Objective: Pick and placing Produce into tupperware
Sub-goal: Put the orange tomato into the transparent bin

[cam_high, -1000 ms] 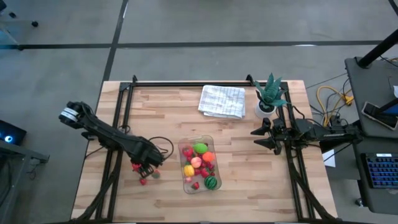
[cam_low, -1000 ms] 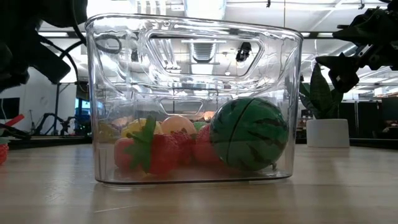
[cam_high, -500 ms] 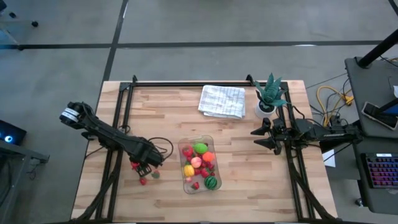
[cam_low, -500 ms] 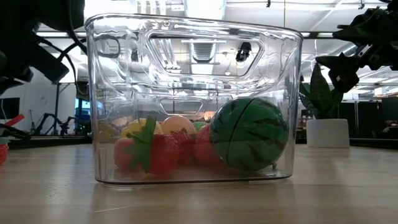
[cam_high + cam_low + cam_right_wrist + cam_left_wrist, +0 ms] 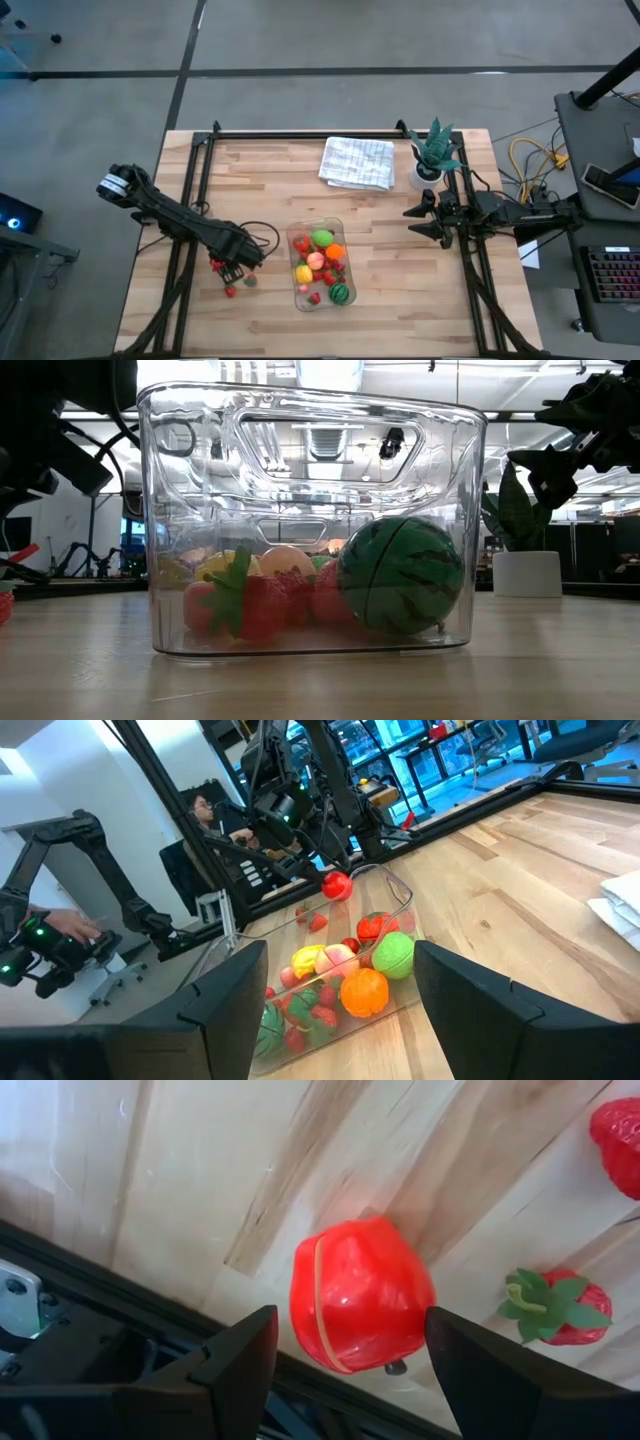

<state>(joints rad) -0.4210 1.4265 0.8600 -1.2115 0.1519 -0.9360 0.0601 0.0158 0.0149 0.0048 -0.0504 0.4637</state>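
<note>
The clear tupperware stands mid-table, also in the low view. It holds several toy fruits, among them a striped melon. A round red fruit lies on the table near the left rail. My left gripper is open and points down, one finger on either side of this fruit; it also shows in the high view. Two strawberries lie on the wood nearby. My right gripper is open and empty, waiting at the table's right side. My left gripper's fingers stand close on either side of the red fruit, coming from above. I cannot tell whether they touch it.
A white folded cloth and a potted spiky plant stand at the far edge. Black frame rails run along the table's left and right sides. A person sits beyond the table in the right wrist view.
</note>
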